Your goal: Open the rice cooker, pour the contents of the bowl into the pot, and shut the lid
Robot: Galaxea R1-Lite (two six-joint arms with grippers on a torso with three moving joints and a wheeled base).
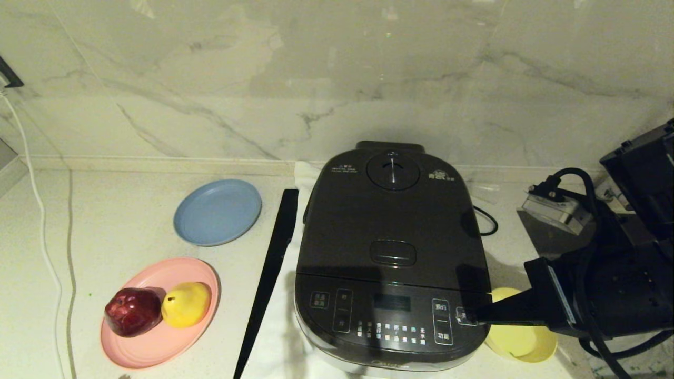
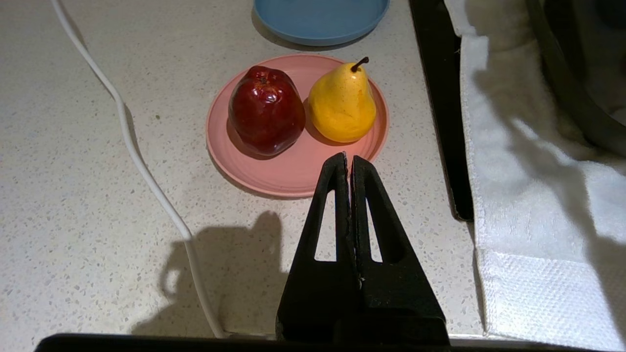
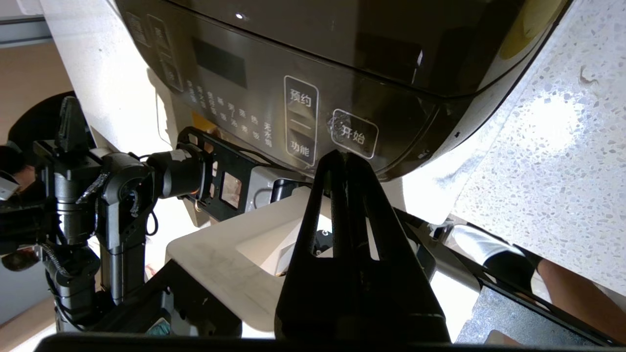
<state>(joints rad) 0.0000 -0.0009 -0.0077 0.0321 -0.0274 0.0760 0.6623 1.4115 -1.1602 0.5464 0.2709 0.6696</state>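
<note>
With the lid [image 1: 392, 221] down on the rice cooker [image 1: 392, 258] at frame centre, the closed, empty right claw [image 1: 470, 316] is just short of the lower-right panel button, so the press is judged next.

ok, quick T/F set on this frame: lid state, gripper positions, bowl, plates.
1. The lid of the rice cooker is open. False: it is down, closed.
2. The right gripper has its shut tips at the front button panel. True.
3. The bowl sits left of the cooker. False: it is on the cooker's right, under the right arm.
4. The pink plate holds a red apple and a yellow pear. True.
5. The left gripper grips the blue plate. False: it is shut on nothing, near the pink plate.
</note>
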